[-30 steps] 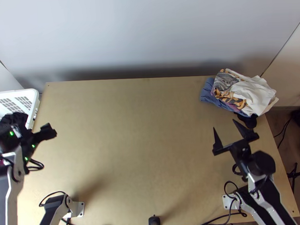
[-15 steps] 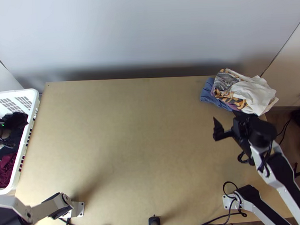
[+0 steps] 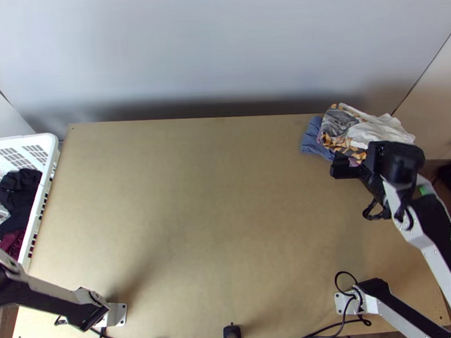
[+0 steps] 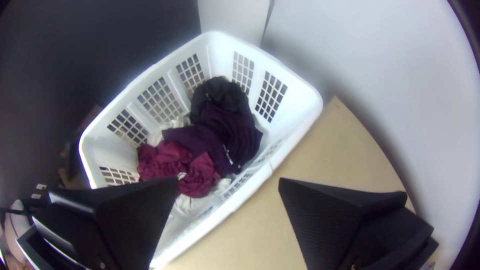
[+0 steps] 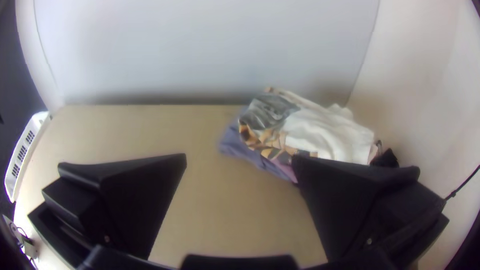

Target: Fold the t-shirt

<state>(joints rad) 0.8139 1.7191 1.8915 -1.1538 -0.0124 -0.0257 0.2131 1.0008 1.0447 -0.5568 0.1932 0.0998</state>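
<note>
My right gripper (image 3: 382, 162) hangs over the near side of a pile of cloths (image 3: 361, 126) at the table's far right corner. In the right wrist view my right gripper (image 5: 240, 156) is open, its fingers apart with no cloth between the tips. In the left wrist view my left gripper (image 4: 229, 181) stands open above the white basket (image 4: 295, 85). Inside the basket lie bunched maroon cloth (image 4: 200, 175), dark purple cloth (image 4: 200, 142) and black cloth (image 4: 220, 92). Which piece is the t-shirt, I cannot tell.
The basket (image 3: 52, 143) stands against the table's left side. A wide bare stretch of table (image 3: 203, 206) lies between basket and pile. The pile holds white, patterned and blue cloth, with a black piece (image 5: 385, 159) beside it. Cables run along the near edge.
My left arm has swung left, off the table, uncovering the dark and maroon cloth in the basket. My right gripper has moved farther from its base, up to the pile.
</note>
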